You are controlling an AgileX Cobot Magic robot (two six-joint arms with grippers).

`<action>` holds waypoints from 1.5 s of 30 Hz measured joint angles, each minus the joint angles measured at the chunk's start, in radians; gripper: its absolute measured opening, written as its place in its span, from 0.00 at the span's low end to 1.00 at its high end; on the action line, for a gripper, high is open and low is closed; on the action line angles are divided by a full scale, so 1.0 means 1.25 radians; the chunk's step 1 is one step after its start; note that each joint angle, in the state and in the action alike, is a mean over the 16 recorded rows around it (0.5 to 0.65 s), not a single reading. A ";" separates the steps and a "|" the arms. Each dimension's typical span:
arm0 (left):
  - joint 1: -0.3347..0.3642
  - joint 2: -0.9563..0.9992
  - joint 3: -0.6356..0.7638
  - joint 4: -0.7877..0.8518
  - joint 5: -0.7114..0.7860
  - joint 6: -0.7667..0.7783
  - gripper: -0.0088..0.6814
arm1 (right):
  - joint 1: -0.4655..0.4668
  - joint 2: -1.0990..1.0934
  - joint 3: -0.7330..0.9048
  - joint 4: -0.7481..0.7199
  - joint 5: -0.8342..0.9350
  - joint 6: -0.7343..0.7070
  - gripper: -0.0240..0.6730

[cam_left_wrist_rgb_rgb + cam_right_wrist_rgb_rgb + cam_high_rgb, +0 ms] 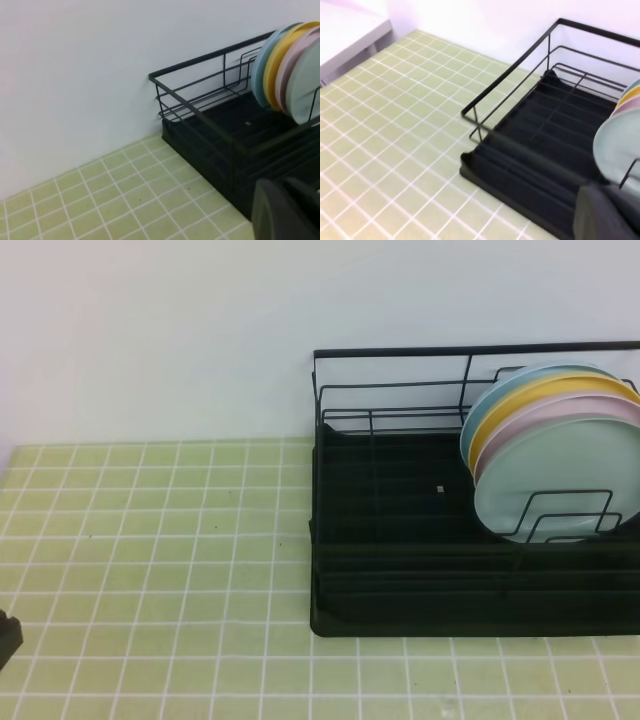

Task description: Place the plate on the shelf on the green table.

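Observation:
The pale mint plate [560,470] stands on edge at the right end of the black wire shelf [400,570], in front of the other plates, held by a wire divider. The shelf rests on the green table [150,540]. The plate also shows in the left wrist view [305,85] and the right wrist view [617,145]. Only a dark blurred part of my left gripper [285,210] shows, also at the table's left edge [5,635]. A dark part of my right gripper [605,215] shows near the shelf's front. Neither touches the plate.
A sky-blue plate [490,405], a yellow plate [540,392] and a pale pink plate [560,418] stand behind the mint one. A white wall backs the shelf. A white surface [345,25] lies beyond the table's far corner.

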 joint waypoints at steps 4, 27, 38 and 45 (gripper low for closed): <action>0.000 0.000 0.001 -0.014 0.002 0.009 0.01 | 0.000 -0.114 0.081 -0.018 -0.001 0.009 0.04; 0.000 -0.013 0.021 -0.054 0.137 0.139 0.01 | 0.000 -0.351 0.289 -0.257 -0.065 0.147 0.04; 0.000 -0.056 0.033 -0.082 0.164 0.162 0.01 | 0.003 -0.404 0.298 -0.329 -0.100 0.194 0.04; 0.000 -0.067 0.033 -0.085 0.177 0.163 0.01 | 0.015 -0.410 0.306 -0.320 -0.108 0.203 0.04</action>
